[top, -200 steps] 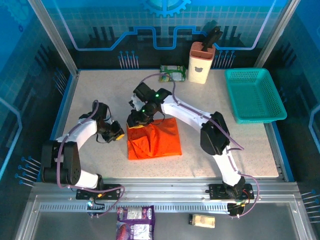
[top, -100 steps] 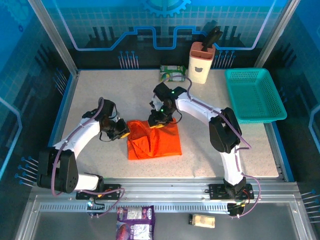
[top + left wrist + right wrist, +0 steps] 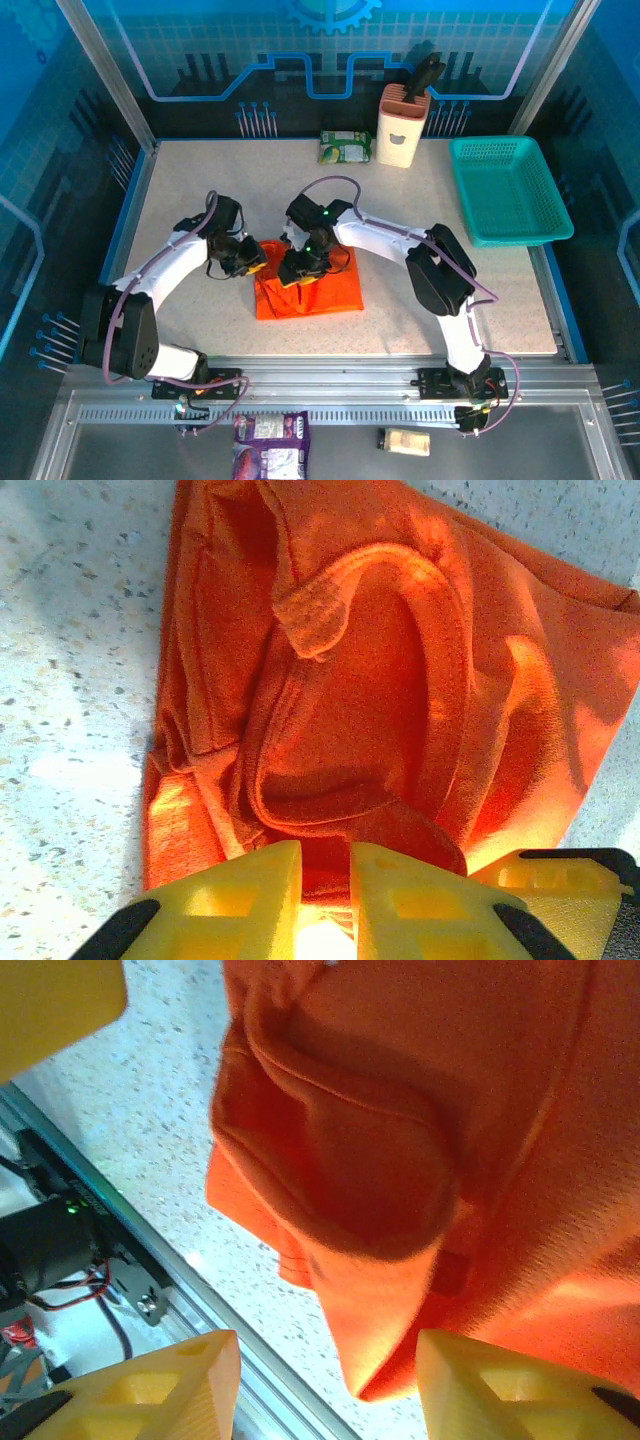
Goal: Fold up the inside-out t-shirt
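Note:
The inside-out t-shirt lies bunched into a rough orange square on the middle of the table. In the left wrist view its collar and seams show, and the cloth is rumpled. My left gripper is at the shirt's left edge, its yellow fingers nearly together with nothing pinched between them. My right gripper hovers over the shirt's upper left part. Its jaws stand wide apart, and the shirt lies on the table below them.
A teal mesh basket stands at the right edge. A beige holder with a black tool and a green packet sit at the back. The table's front rail shows in the right wrist view.
The left gripper has moved right to the shirt's left edge and opened slightly. The right gripper swung from the shirt's far edge down-left over its upper left part.

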Robot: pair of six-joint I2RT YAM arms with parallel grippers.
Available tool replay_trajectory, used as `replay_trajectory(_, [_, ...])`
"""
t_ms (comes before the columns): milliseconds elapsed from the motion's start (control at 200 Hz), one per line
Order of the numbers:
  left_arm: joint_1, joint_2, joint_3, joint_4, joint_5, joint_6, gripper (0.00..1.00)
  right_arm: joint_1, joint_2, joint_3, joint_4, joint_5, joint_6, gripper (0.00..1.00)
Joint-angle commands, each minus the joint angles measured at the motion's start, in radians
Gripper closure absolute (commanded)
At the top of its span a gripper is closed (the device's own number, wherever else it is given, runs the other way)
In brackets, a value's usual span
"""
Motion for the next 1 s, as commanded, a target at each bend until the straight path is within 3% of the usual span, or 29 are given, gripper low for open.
replay_trajectory(0, [0.042,-0.049,0.011,-0.052,-0.02,0.029,0.79,0.018,0.042,0.039,0.06,-0.065,0.022,0.48])
replay_trajectory(310, [0.217,-0.136,0.005,-0.131,0.015,0.114,0.79,0.194,0.077,0.206,0.078,-0.327,-0.054,0.53])
replay_trajectory(450, [0.216,-0.155,0.012,-0.16,0.047,0.13,0.79,0.174,0.054,0.196,0.061,-0.284,-0.069,0.53])
replay_trajectory(560, [0.171,-0.168,-0.006,-0.138,0.083,0.102,0.79,0.098,0.008,0.118,0.073,-0.217,-0.043,0.53])
replay_trajectory(750, [0.0,-0.143,-0.031,-0.139,0.04,0.053,0.76,-0.041,-0.061,-0.008,0.052,-0.061,0.002,0.53])
replay_trajectory(891, [-0.051,-0.102,-0.062,-0.169,-0.015,0.051,0.75,-0.12,-0.105,-0.092,0.075,-0.01,0.017,0.53])
replay_trajectory(996, [-0.073,-0.074,-0.101,-0.15,0.017,0.055,0.73,-0.161,-0.112,-0.108,0.076,0.006,0.018,0.54])
